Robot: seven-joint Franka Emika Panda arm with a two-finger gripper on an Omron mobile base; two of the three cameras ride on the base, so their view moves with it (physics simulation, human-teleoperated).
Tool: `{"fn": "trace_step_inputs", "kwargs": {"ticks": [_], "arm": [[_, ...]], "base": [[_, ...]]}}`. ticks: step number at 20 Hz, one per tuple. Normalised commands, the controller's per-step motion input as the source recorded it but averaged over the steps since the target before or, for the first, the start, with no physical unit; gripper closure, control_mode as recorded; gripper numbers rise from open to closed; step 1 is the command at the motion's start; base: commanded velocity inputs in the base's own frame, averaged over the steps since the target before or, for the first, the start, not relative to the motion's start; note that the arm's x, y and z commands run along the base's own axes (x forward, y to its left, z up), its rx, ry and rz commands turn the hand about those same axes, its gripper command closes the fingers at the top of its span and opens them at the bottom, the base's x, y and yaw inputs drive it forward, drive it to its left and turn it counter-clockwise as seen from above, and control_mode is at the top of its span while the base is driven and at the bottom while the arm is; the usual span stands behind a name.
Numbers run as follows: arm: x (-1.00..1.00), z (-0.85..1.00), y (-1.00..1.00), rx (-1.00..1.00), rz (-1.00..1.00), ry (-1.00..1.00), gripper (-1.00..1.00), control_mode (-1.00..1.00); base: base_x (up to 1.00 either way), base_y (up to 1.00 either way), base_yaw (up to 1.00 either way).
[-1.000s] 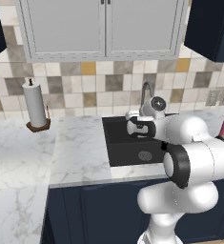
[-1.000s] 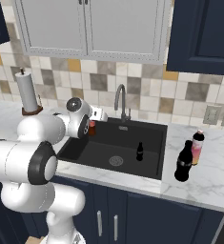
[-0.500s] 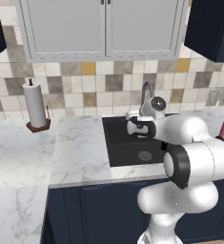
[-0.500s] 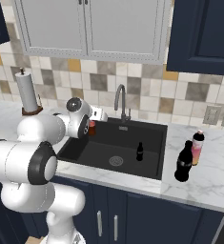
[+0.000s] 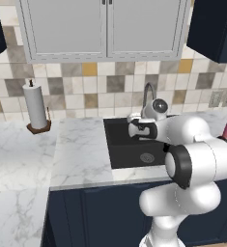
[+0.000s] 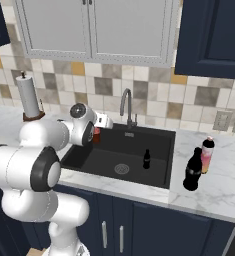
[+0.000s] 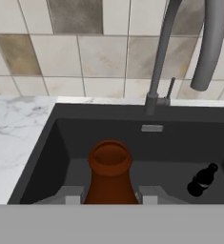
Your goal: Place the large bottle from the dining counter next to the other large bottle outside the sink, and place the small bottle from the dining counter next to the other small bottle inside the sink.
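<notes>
Arm shifted slightly down since earlier frames, gripper clamped on small bottle between its fingertips over sink left part, other small bottle on basin floor, large bottle just beside other large bottle on right worktop

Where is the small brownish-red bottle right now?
The small bottle is held in the gripper over the left part of the sink, with the other small bottle standing further right inside the basin.
</notes>
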Motion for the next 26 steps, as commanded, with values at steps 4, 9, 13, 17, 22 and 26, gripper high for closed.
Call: {"fn": "trace_step_inputs", "kwargs": {"ticks": [4,9,13,17,22,26], "arm": [[0.0,-0.2,0.0,0.0,0.0,0.0,1.0,-1.0],[0.0,-0.2,0.0,0.0,0.0,0.0,1.0,-1.0],[0.0,-0.13,-0.01,0.0,0.0,0.0,1.0,-1.0],[0.0,-0.09,-0.09,0.0,0.0,0.0,1.0,-1.0],[0.0,-0.11,-0.11,0.0,0.0,0.0,1.0,-1.0],[0.0,-0.16,-0.05,0.0,0.0,0.0,1.0,-1.0]], "base": [[0.0,0.0,0.0],[0.0,0.0,0.0],[0.0,0.0,0.0],[0.0,0.0,0.0],[0.0,0.0,0.0],[0.0,0.0,0.0]]}}
